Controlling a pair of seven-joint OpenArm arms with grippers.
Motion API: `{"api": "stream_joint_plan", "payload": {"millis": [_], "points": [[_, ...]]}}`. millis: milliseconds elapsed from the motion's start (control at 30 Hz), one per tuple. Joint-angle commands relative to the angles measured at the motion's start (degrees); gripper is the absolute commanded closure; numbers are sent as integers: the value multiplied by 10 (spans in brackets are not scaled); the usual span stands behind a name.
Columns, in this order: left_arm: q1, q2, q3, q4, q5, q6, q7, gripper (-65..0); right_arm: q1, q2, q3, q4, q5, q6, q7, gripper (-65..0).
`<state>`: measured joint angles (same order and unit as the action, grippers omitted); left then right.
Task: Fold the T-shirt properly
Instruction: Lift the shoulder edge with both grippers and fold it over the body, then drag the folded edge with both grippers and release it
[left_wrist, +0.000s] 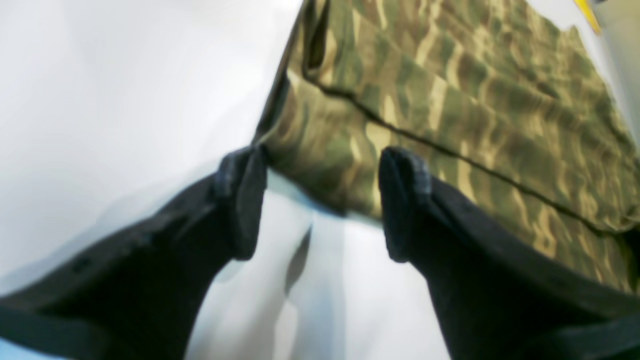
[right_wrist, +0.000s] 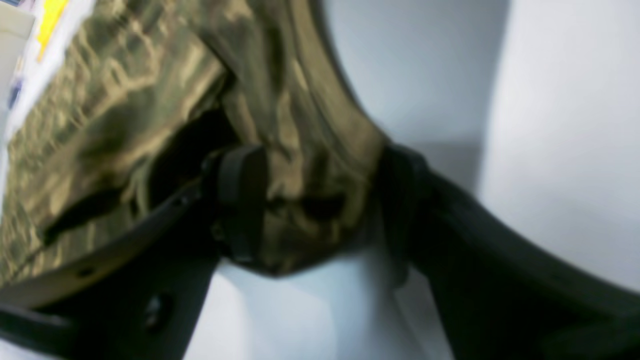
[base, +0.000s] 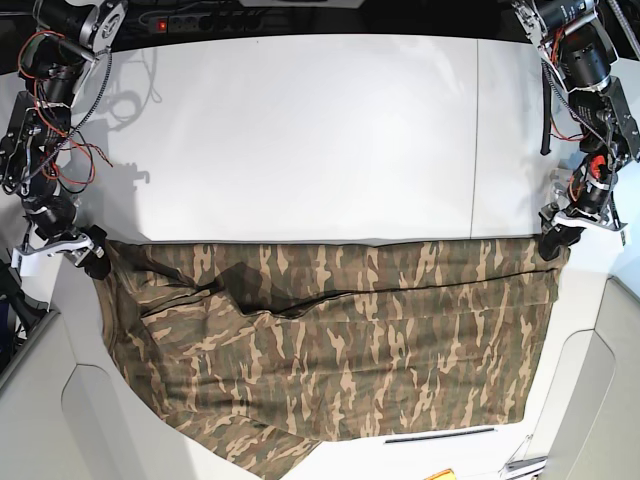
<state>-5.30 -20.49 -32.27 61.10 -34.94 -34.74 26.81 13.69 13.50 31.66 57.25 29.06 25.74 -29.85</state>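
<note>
While right tool (right_wrist: 320, 200) is still open around T-shirt's corner, left tool (left_wrist: 322, 200) gapes.

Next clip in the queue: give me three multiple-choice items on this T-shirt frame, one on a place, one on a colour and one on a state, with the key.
1. Where does the T-shirt lie on the table?
A. along the near edge
B. at the far edge
C. in a heap at the centre

2. What is the T-shirt's print?
A. blue stripes
B. olive, brown and tan camouflage
C. plain white

3. What is between the fingers of the right gripper?
A. nothing
B. a yellow tag
C. a bunched fold of the T-shirt

Key: 1 A, the base view shows the cloth spread across the near part, the far part bare. 2 B, every view shows the streaked camouflage. 3 C, the right wrist view shows cloth filling the gap, and the left gripper too stands open at the cloth's corner.
</note>
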Motion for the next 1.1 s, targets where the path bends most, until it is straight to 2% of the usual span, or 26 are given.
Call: {"api": "stream_joint_plan", "payload": {"millis": [0, 167, 233, 300, 400, 433, 533, 600, 667, 833, 1067], "points": [[-7, -6, 10, 8, 7, -1, -14, -385, 9, 2, -9, -3, -2, 7, -1, -356], [-28, 12, 49, 8, 53, 72, -30, -381, 19, -24, -37, -6, -4, 17, 5, -356], [-38, 16, 53, 8, 68, 73, -30, -343, 26, -35, -39, -6, -7, 17, 5, -348], [-45, 18, 54, 8, 74, 73, -30, -238, 31, -42, -39, -6, -14, 17, 5, -271], [-50, 19, 54, 8, 77, 73, -30, -39, 37, -43, -39, -6, -25, 17, 5, -57], [-50, 19, 54, 8, 79, 73, -30, 0, 38, -42, -39, -6, -31, 17, 5, 0], [-52, 14, 54, 8, 77, 67, -10, 0, 38, -37, -39, -3, -31, 22, -6, 0], [-57, 4, 54, 9, 55, 35, 26, 0, 38, -35, -39, 4, -29, 53, -28, 0], [-56, -6, 54, 17, 31, 6, 41, 0, 37, -35, -39, 19, -12, 65, -62, 0], [-31, -23, 52, 76, 11, 6, 69, 0, 18, -28, -39, 76, 49, 65, -133, 0], [59, -22, 40, 194, 5, 6, 80, 0, -73, -18, -39, 176, 78, 66, -140, 0]]}}
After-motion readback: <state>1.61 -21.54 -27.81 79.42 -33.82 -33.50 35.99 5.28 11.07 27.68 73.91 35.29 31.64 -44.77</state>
